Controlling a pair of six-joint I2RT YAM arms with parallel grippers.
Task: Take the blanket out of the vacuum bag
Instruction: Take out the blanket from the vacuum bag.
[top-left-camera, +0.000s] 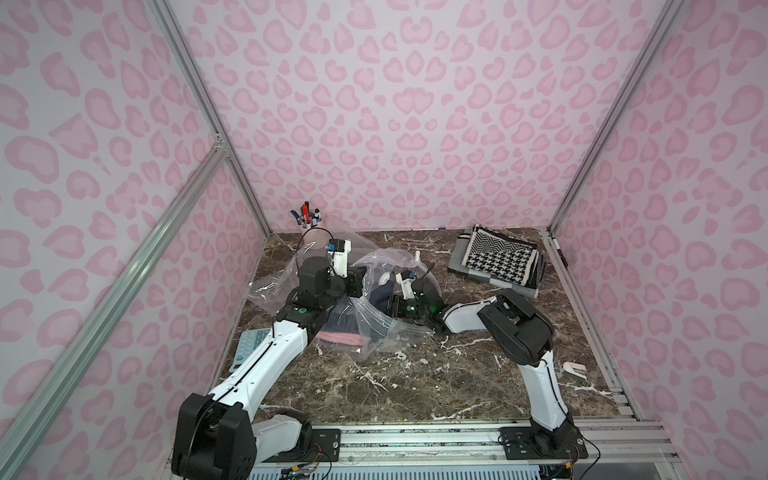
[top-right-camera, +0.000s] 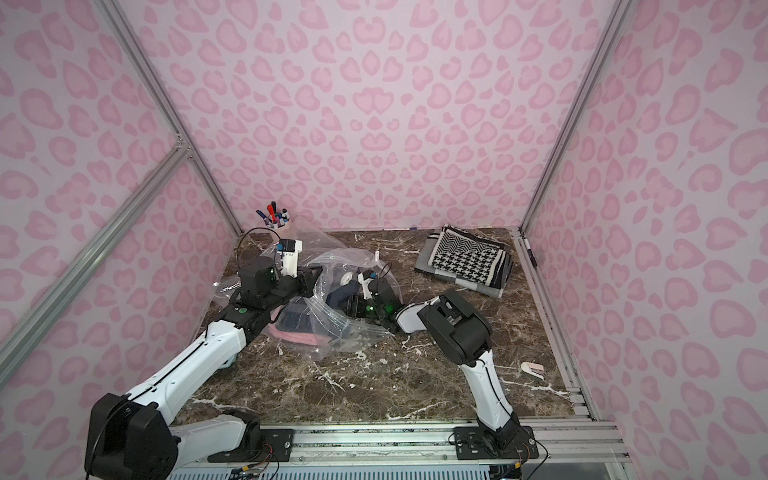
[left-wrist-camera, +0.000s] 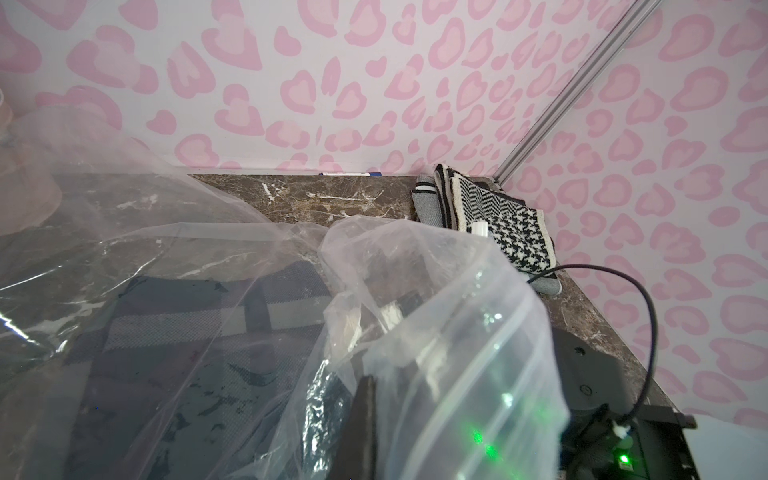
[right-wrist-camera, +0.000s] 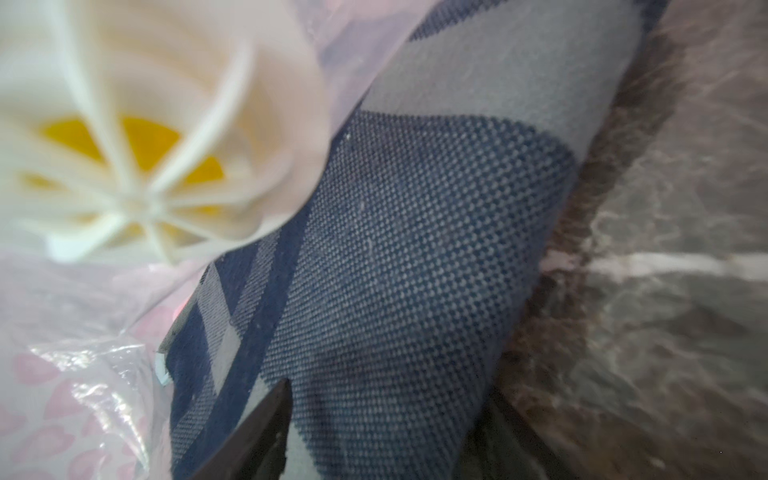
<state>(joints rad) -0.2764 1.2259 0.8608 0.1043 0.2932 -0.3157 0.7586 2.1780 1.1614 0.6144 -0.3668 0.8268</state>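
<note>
Logged as the pull-out step, with grip on the blanket not yet confirmed. Found bag crumpled on counter, mouth facing the right arm. Found blanket, navy-and-grey check, folded, inside bag. Noted left gripper at the raised upper lip of bag, pressed together with film bunched at its tips; read as pinching the lip and holding the mouth up. Noted right gripper reaching in through the bag mouth, fingers spread astride a rounded blanket fold; cannot tell contact from near miss. Next, by judgement: close right gripper firmly on that fold, then draw straight back out of the mouth, with left gripper holding the lip high. Expect soft cloth to drag on clinging film and to tug bag along. Marked valve on the bag wall close beside the fold, badly blurred. Spotted slider clip on the far rim of bag. Cannot place a pink strip under the blanket: lining or second cloth, unknown. Lost right gripper tips behind film and wrist in both top views. Lost most of left gripper under draped plastic in the left wrist view. Left aside a houndstooth stack, well apart from bag.
</note>
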